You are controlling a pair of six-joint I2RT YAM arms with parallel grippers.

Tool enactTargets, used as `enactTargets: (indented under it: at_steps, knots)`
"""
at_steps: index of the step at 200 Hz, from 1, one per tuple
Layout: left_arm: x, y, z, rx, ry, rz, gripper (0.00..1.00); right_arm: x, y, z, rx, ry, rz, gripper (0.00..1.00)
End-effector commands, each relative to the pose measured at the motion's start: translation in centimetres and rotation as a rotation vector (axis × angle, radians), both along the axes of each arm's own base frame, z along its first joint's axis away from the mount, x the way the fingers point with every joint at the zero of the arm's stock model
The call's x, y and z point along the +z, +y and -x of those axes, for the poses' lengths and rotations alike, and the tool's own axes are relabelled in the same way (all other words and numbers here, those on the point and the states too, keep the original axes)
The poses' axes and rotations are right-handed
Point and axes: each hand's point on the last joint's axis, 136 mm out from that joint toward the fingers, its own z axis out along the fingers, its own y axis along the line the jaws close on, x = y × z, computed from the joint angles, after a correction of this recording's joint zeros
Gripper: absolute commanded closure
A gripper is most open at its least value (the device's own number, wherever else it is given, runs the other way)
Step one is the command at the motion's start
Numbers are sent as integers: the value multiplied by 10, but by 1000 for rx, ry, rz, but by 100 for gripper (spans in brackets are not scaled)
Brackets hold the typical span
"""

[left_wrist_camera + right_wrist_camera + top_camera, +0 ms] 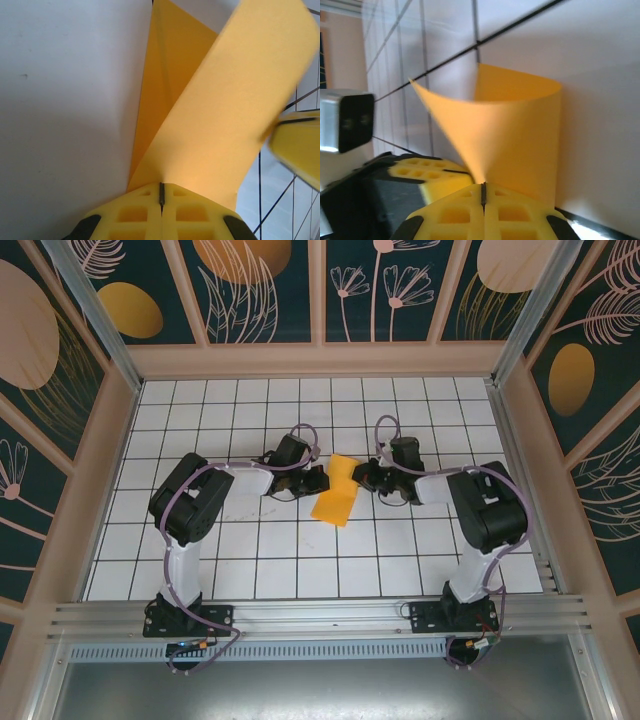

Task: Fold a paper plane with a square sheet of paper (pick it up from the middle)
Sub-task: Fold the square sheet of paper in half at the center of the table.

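Note:
The square sheet of paper (336,492) is orange-yellow and bent over on itself in the middle of the tiled table, between my two grippers. My left gripper (318,481) pinches its left edge. My right gripper (359,476) pinches its right edge. In the left wrist view the yellow jaws (161,194) are shut on the paper (215,115), which fans up and away as a wide flap over a narrower layer. In the right wrist view the jaws (483,193) are shut on the paper (515,130), which curls like a cone above the tiles.
White grid-tiled table (250,560) with patterned walls on three sides and an aluminium rail (320,615) at the near edge. The right gripper's yellow finger (299,146) shows blurred beside the paper. The left gripper's fingers (427,172) sit close to the right jaws.

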Motion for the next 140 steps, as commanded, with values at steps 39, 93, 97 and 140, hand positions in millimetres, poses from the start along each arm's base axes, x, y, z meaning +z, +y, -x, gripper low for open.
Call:
enactTargets:
  at_steps: [39, 93, 97, 140]
  knots:
    - [-51, 25, 30, -2, 117, -151, 100, -30, -9, 4, -2, 49, 65, 100]
    - [-52, 26, 30, -1, 118, -152, 100, 28, -2, -24, 21, -60, -11, 100]
    - [-52, 26, 30, -3, 119, -153, 100, 27, -3, -26, 17, -57, -11, 100]
    - [-51, 26, 30, -4, 117, -152, 100, 1, -12, -32, -4, 3, -11, 100]
